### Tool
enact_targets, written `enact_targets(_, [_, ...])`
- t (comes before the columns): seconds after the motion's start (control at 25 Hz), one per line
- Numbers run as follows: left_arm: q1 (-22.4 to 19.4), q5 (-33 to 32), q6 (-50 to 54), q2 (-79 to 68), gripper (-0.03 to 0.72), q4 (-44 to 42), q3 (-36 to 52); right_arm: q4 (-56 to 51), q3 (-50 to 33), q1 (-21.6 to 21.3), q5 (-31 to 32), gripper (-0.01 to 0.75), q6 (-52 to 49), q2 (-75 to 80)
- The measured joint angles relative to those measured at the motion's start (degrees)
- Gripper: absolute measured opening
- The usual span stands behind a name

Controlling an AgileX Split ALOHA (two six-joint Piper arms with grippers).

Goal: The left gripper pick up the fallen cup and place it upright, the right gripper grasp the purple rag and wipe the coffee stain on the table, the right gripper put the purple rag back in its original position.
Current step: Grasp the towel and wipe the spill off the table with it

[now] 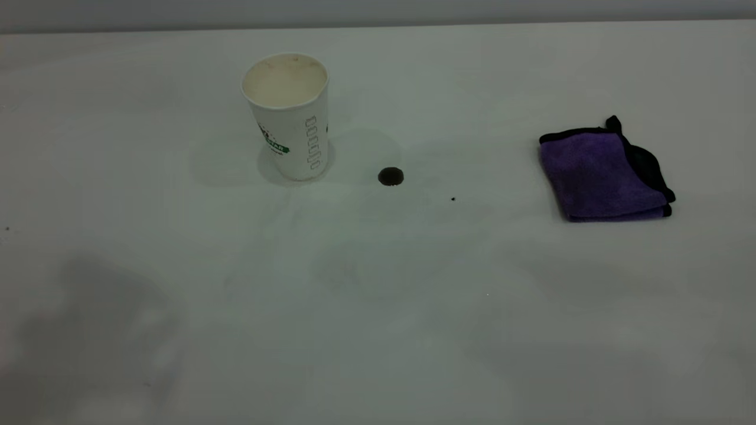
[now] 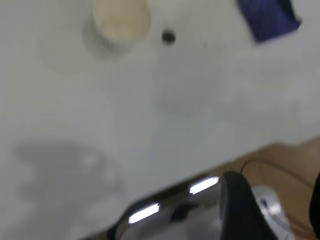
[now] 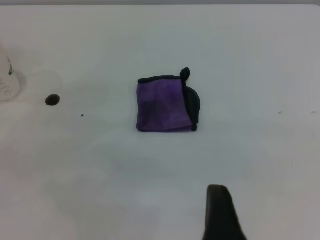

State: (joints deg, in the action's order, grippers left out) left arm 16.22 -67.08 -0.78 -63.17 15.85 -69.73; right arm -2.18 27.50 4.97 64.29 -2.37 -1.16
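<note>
The cup (image 1: 290, 118) stands upright on the table (image 1: 378, 307), mouth up, left of centre. It also shows from above in the left wrist view (image 2: 121, 21). The coffee stain (image 1: 390, 176) lies just right of the cup, and shows in both wrist views (image 2: 168, 37) (image 3: 52, 100). The purple rag (image 1: 602, 174) lies folded at the right (image 3: 165, 106) (image 2: 268, 19). Neither gripper is in the exterior view. My left gripper (image 2: 280, 210) is open and empty, pulled back over the table's edge, far from the cup. My right gripper (image 3: 220, 212) hangs above bare table, short of the rag.
A tiny black speck (image 1: 453, 199) lies right of the stain. The table's near edge, with a metal rail (image 2: 170, 205) and wooden floor (image 2: 290, 165) beyond it, shows in the left wrist view.
</note>
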Motion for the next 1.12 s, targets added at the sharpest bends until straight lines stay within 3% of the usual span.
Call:
enact_targets(0.24, [0.0, 0.0, 3.4, 14.7, 0.449, -1.1, 15.3, 0.0, 0.0, 0.0, 0.0, 0.520, 0.0, 0.0])
enact_targets(0.4, [0.0, 0.0, 5.6, 22.7, 0.505, -7.9, 23.6, 0.0, 0.0, 0.0, 0.0, 0.520, 0.0, 0.0])
enact_targets(0.56, [0.0, 0.0, 6.0, 27.9, 0.517, -15.9, 32.1, 0.0, 0.0, 0.0, 0.0, 0.520, 0.0, 0.0])
enact_targets(0.72, [0.0, 1.1, 5.1, 31.9, 0.518, -18.3, 39.0, 0.0, 0.0, 0.0, 0.0, 0.520, 0.0, 0.0])
enact_targets(1.12, [0.0, 3.9, 3.0, 37.8, 0.519, -17.4, 41.6, 0.0, 0.0, 0.0, 0.0, 0.520, 0.0, 0.0])
